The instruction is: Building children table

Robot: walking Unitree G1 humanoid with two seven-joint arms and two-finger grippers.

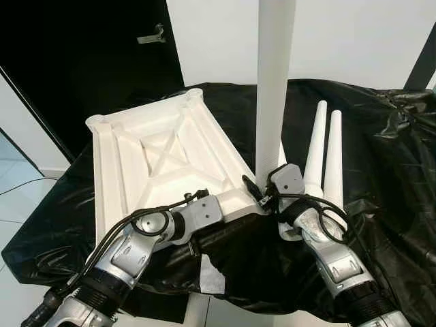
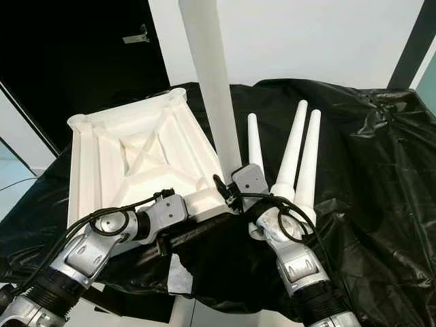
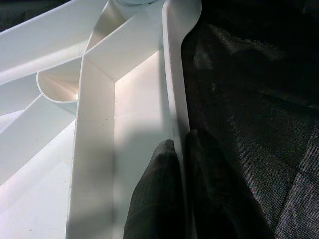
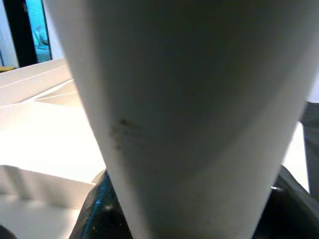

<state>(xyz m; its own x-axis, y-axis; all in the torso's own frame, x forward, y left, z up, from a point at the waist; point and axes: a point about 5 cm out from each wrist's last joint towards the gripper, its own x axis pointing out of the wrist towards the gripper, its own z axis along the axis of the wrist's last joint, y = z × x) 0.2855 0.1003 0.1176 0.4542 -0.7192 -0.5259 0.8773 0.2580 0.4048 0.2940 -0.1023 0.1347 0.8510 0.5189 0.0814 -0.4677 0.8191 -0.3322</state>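
The white tabletop (image 1: 157,157) lies underside up on the black cloth (image 1: 381,150), showing its ribs and corner sockets. My left gripper (image 1: 230,204) is shut on the tabletop's near right rim (image 3: 172,99); one finger (image 3: 157,199) is inside the rim and the other is outside. A white table leg (image 1: 274,88) stands upright at the tabletop's near right corner. My right gripper (image 1: 274,182) is shut on its lower end, and the leg (image 4: 189,99) is close in the right wrist view. Three loose legs (image 2: 293,150) lie side by side on the cloth right of it.
The cloth-covered surface drops off at its near edge, with pale floor (image 1: 20,197) to the left. A black door with a handle (image 1: 151,34) stands at the back left beside a white wall. A dark post (image 1: 422,61) rises at the far right.
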